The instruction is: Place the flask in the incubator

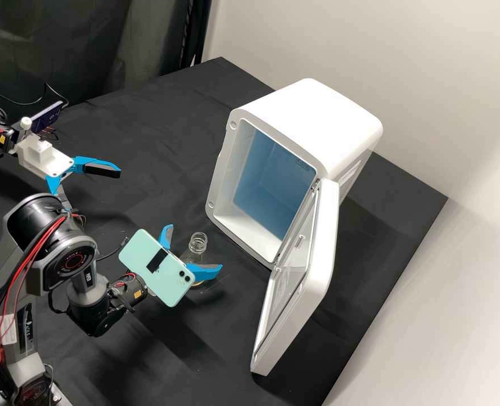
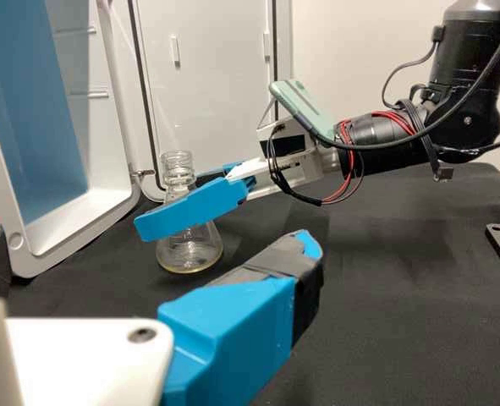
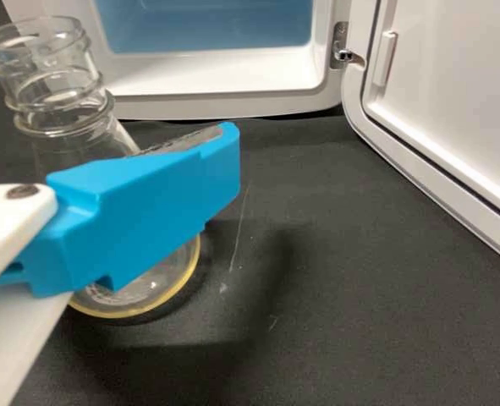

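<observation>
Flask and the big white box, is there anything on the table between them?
No, just bare black bench between the flask and the incubator; the high view shows it.

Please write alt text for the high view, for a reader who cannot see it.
A small glass flask stands upright on a black bench between the open blue fingers of the right gripper, in front of a white incubator with its door open. The left gripper hangs open, away from the flask.
</observation>
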